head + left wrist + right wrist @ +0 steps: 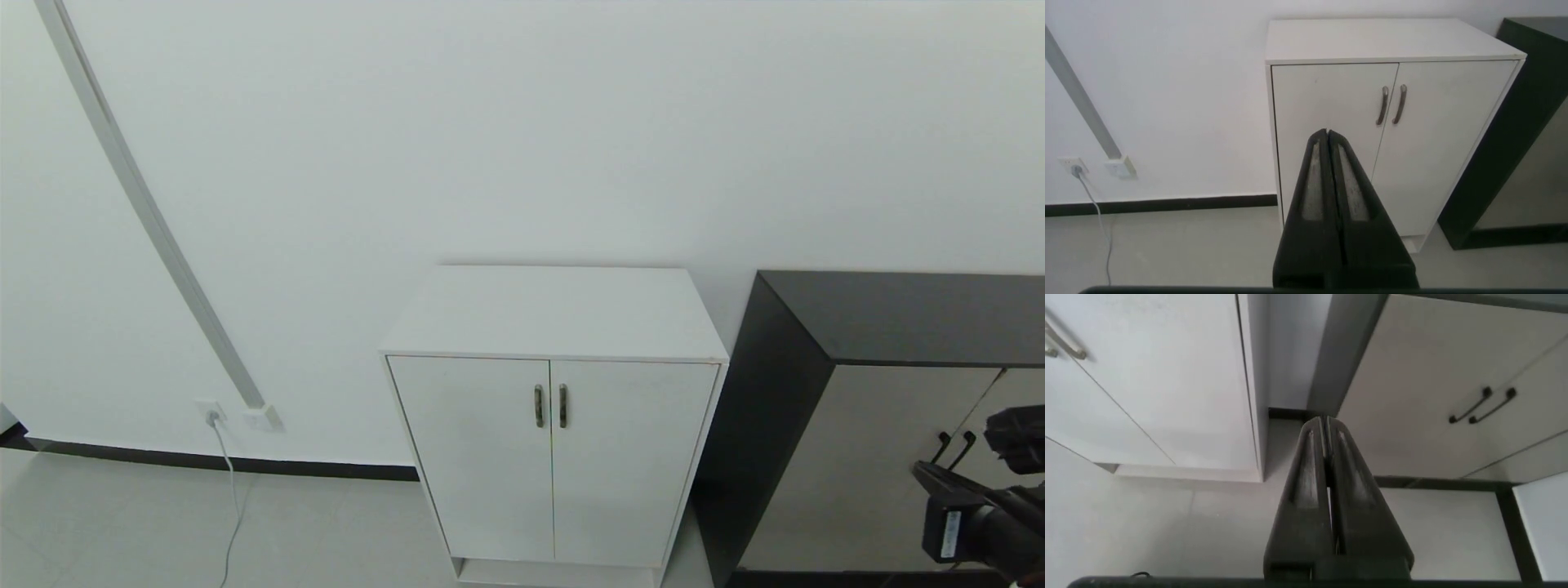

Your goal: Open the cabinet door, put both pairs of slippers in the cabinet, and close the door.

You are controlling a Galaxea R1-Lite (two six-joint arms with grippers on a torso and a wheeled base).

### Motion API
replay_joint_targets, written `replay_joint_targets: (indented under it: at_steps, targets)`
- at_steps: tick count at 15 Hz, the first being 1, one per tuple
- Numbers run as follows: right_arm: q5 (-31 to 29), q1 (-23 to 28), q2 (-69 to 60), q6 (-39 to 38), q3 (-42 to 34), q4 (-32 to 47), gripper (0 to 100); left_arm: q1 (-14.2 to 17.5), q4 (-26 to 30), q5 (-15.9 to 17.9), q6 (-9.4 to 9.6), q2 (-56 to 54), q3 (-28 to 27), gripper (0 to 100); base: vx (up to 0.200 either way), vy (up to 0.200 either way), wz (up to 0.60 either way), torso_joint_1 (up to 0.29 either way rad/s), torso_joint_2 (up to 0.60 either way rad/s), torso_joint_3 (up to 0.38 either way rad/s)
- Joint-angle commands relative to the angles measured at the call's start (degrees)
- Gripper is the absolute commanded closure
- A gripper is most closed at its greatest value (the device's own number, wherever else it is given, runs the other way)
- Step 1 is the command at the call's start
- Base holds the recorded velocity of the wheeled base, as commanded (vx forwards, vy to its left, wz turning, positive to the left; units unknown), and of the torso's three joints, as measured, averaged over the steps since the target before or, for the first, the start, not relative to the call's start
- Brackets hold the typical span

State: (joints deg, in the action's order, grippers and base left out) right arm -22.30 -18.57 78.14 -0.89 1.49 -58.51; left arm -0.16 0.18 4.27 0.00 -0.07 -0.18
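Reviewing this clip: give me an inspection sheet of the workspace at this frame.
Surface: grey tiled floor.
Job's things: white cabinet, both doors shut, handles side by side at the middle seam.
Clutter: nothing seen.
Grippers: left gripper shut, facing the white cabinet; right gripper shut, low before the black cabinet.
Cables: grey cable plugged into wall socket, trailing onto the floor.
Surroundings: white wall, slanting conduit.
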Motion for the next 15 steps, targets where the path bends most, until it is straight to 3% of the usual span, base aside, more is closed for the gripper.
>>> replay_joint_targets:
  at_steps: [1,7,10,13,15]
  targets:
    - [0.9,1.4,-10.7,-0.2,-1.5,6.3,100,0.0,0.0,0.0,0.00,0.1,0.0,100,0.000,0.000,0.00,0.000,0.00,0.000]
    - [7.3,1.5,-32.6,-0.1,-1.4,32.3,100,0.0,0.0,0.0,0.00,0.1,0.0,100,0.000,0.000,0.00,0.000,0.00,0.000]
    - [10.1,1.3,-39.3,0.3,-1.5,39.2,100,0.0,0.0,0.0,0.00,0.1,0.0,100,0.000,0.000,0.00,0.000,0.00,0.000]
    - [18.9,1.1,-48.4,0.5,-1.4,49.4,100,0.0,0.0,0.0,0.00,0.1,0.0,100,0.000,0.000,0.00,0.000,0.00,0.000]
    - [20.3,1.1,-51.1,1.3,-1.4,52.7,100,0.0,0.0,0.0,0.00,0.1,0.0,100,0.000,0.000,0.00,0.000,0.00,0.000]
